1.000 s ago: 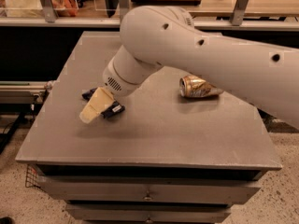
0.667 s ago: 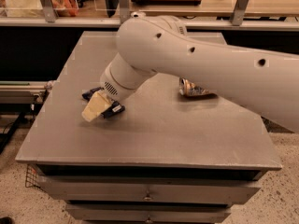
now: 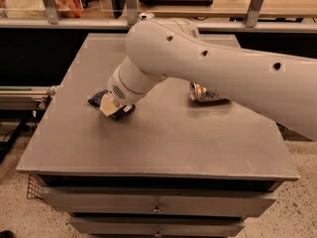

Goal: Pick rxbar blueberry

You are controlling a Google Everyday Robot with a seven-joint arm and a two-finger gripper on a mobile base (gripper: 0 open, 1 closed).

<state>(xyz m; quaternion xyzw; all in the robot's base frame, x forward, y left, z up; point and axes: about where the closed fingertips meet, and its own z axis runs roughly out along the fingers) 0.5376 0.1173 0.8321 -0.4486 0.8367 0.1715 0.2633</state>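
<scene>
Covering rxbar blueberry: gripper; gold can apart.

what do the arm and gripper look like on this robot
The arm is a thick, smooth off-white tube with small dark round holes and a dotted vent patch near the wrist; no cables show. The gripper, over the rxbar blueberry at the left of the table, is pale cream.
</scene>
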